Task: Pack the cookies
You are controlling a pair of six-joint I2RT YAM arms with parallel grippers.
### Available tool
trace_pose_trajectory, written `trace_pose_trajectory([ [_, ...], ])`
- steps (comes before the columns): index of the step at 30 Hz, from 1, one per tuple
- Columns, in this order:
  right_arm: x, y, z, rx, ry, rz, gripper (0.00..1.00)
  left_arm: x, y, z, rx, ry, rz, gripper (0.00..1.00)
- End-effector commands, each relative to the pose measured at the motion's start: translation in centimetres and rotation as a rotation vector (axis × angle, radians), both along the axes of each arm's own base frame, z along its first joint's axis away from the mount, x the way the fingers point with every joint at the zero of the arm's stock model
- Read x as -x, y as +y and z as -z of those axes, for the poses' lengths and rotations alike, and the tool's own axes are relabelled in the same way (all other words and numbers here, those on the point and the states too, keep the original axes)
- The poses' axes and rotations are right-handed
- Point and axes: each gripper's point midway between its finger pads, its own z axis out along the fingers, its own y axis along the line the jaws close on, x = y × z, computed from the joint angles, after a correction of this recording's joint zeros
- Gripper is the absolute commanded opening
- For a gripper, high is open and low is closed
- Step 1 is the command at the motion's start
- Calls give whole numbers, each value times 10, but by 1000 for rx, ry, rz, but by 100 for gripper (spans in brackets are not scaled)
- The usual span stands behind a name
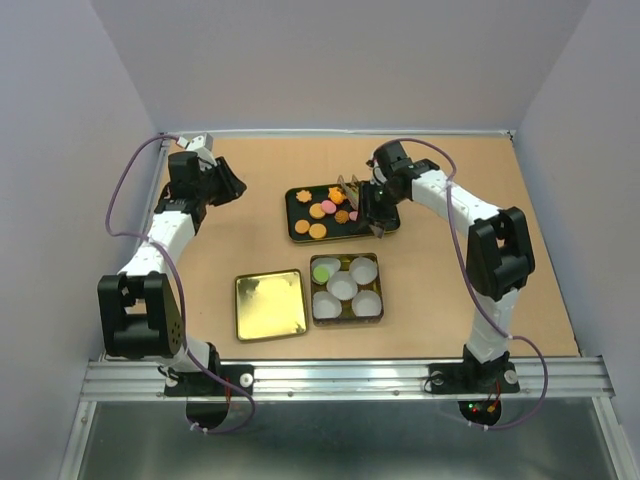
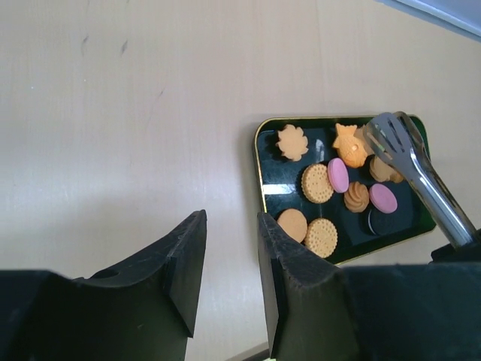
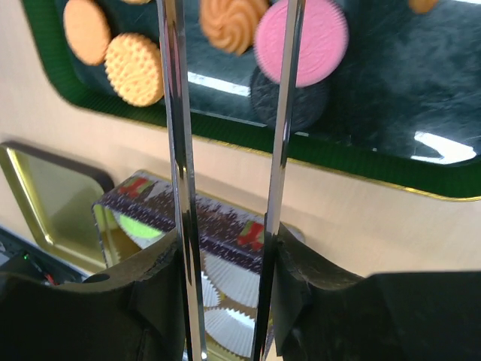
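- The right hand (image 3: pixel 229 256) is gripping the two arms of the tongs (image 2: pixel 409 162) between its pads. The tong tips are hanging over the far side of the tray (image 2: pixel 259 150), among the cookies (image 1: pixel 322 210).
- The tray is lying toward the far edge of the surface, about midway along it. The box (image 1: pixel 347 319) of paper cups (image 1: pixel 343 286) is sitting closer to the near edge, with one green cookie (image 1: pixel 321 272) resting in its far-left cup. The lid (image 1: pixel 270 305) is lying just beside the box, toward the left edge.
- The left hand (image 2: pixel 229 263) is hovering toward the far left corner, jaws narrowly parted and holding nothing.
- Risk: the thin, polished arms are probably giving the pads little purchase, so the tongs may twist or slide in the grip while closing.
- Risk: the pink cookie (image 3: pixel 301 34) is overlapping a dark one, so a pinch there may lift both or flick one off the tray.
- Risk: nothing is steadying the tray or the light cups. A sideways push may shift either, and a cookie may drop during the crossing.
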Motion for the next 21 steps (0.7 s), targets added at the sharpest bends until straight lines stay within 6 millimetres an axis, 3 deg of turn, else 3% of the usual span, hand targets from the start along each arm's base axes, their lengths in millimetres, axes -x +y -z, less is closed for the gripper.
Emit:
trace_pose_trajectory([
  [1,-27,-6,-28,-28,-88,10,44,-2,6,-8,-11,-46,4,44],
  [21,-14,-2,-1,-69,19,-21,40,-2,4,-2,2,-28,13,44],
])
